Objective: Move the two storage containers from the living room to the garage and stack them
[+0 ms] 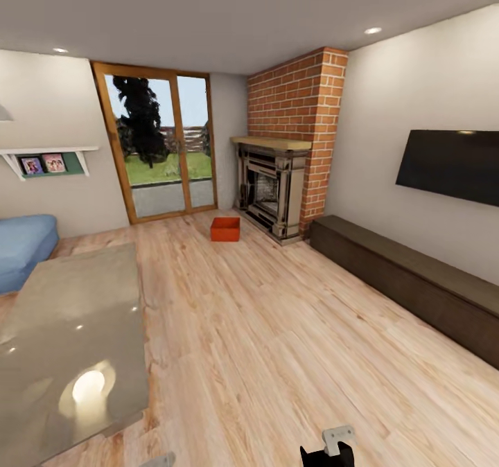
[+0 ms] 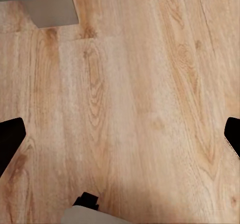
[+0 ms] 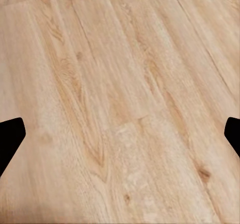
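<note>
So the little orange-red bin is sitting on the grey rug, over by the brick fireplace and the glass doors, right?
Not quite. In the head view the orange-red bin does sit near the brick fireplace and the glass doors, but it rests on the bare wood-plank floor, not on a grey rug; the grey surface apart from it, nearer the camera, is a table top.

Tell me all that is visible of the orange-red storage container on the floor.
The storage container is a small orange-red rectangular bin with thin walls and an open top. It looks like plastic. It stands upright on the light wood-plank floor, in front of the glass doors and just beside the fireplace, far from the robot. Only the floor touches it. Whether anything is inside cannot be told from this distance.
</note>
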Robot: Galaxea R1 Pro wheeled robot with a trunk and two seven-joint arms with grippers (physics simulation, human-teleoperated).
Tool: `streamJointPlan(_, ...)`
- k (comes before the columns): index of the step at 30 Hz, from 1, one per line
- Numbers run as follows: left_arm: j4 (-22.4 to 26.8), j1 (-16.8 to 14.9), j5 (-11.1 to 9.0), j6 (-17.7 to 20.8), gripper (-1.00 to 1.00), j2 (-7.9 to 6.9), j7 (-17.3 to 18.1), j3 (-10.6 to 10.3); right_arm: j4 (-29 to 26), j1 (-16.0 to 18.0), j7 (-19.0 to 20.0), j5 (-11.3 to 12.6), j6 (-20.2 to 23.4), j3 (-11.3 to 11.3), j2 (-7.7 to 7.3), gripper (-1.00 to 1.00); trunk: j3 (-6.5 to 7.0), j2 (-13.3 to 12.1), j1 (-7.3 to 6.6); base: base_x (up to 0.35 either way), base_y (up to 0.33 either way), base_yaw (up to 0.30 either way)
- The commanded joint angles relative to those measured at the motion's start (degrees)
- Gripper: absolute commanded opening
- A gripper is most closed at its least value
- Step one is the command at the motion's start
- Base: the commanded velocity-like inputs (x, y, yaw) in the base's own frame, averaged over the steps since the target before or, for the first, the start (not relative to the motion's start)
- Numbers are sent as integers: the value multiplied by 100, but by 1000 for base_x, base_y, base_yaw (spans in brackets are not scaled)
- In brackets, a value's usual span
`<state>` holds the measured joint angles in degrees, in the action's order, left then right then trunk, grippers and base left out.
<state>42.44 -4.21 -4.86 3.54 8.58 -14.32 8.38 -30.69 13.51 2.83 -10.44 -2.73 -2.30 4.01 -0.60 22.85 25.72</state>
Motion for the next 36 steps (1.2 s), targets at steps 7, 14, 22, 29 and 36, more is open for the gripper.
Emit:
streamJointPlan(7, 10, -1, -50, 24, 100, 5, -10, 6, 2, 2, 25, -46, -17, -25, 4, 100, -6, 7, 6, 325, 0, 0)
streamJointPlan(14, 2, -1, -50, 24, 100, 12, -10, 6, 2, 2, 25, -46, -17, -25, 4, 100, -6, 7, 6, 325, 0, 0)
streamJointPlan(22, 1, -1, -50, 24, 100, 10, -10, 6, 2, 2, 25, -46, -17, -25, 4, 100, -6, 7, 6, 325, 0, 0)
streamJointPlan(29, 1, -1, -50, 24, 100, 4, -10, 6, 2, 2, 25, -46, -17, -25, 4, 100, -6, 7, 6, 325, 0, 0)
streamJointPlan(36, 1, -1, -50, 26, 100, 3, -10, 6, 2, 2, 25, -46, -17, -25, 4, 100, -6, 7, 6, 326, 0, 0)
